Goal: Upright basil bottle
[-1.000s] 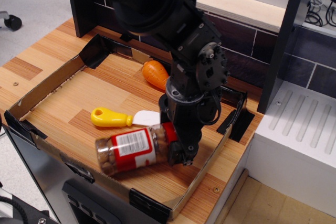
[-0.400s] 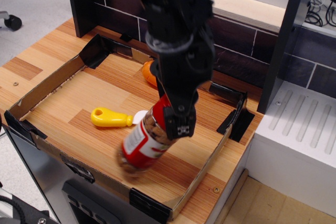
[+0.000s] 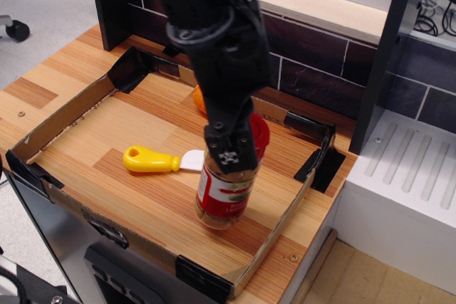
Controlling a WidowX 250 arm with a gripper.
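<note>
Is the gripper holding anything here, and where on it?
Yes: the gripper is shut on the basil bottle, gripping its upper part just below the red cap.

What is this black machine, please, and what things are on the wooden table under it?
It is a robot arm, seen from one camera placed above and in front of the table. At its end is a gripper, a clamp with two fingers, which holds the basil bottle near its red cap. The bottle stands almost upright, its base on or just above the wood. Around it runs a low cardboard tray. Inside lie a yellow-handled toy knife and an orange toy carrot, mostly hidden behind the arm.
</note>
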